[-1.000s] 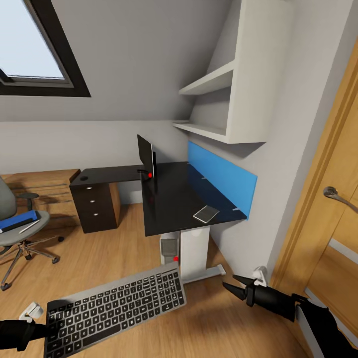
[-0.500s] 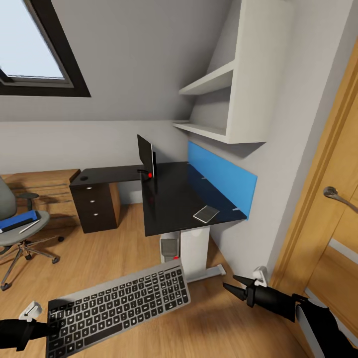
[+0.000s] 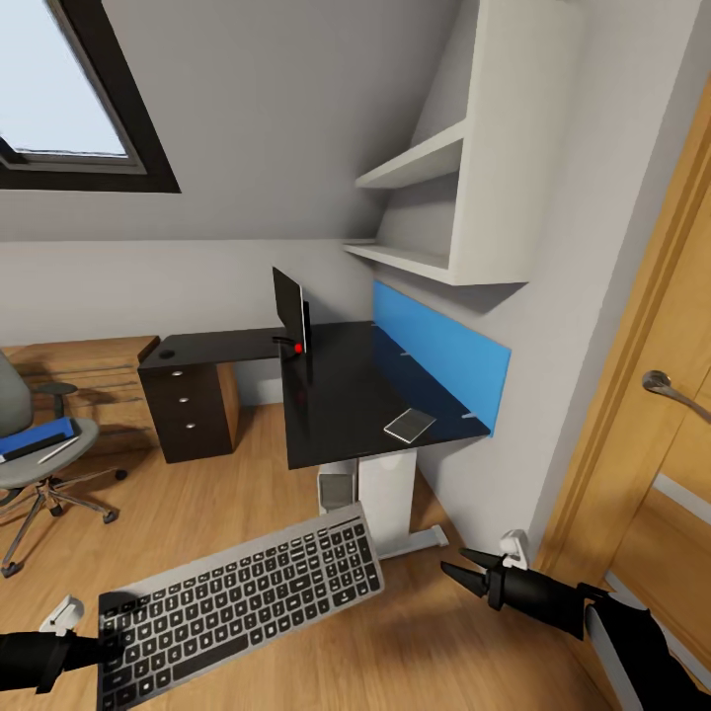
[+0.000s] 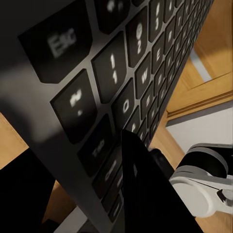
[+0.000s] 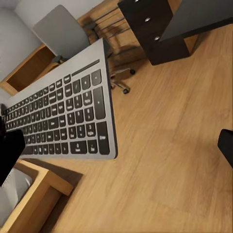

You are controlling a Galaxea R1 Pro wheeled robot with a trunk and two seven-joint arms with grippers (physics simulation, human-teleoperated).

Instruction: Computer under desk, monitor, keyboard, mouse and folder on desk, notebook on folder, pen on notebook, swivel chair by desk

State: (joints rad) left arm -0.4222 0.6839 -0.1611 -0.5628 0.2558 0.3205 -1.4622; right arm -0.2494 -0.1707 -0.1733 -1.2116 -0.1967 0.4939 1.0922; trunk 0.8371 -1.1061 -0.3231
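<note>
The long grey keyboard (image 3: 242, 602) with black keys hangs tilted above the wooden floor, and my left gripper (image 3: 107, 644) is shut on its left end. A black finger (image 4: 143, 194) presses against the keys (image 4: 111, 73) up close. My right gripper (image 3: 456, 561) is open and empty, to the right of the keyboard (image 5: 68, 121). Ahead stands the glossy black desk (image 3: 336, 395) with the monitor (image 3: 289, 311) edge-on on it and the computer (image 3: 338, 491) beneath. At far left, the swivel chair (image 3: 39, 464) carries the blue folder (image 3: 38, 436) and the pale pen (image 3: 57, 450).
A small flat grey rectangle (image 3: 409, 425) lies on the desk near a blue wall panel (image 3: 439, 355). The drawer unit (image 3: 190, 410) stands at the desk's left end, white shelves (image 3: 434, 197) hang above, and a wooden door (image 3: 652, 444) is close on the right.
The keyboard has shifted a little to the right and toward the desk with my left gripper. The right arm has hardly moved.
</note>
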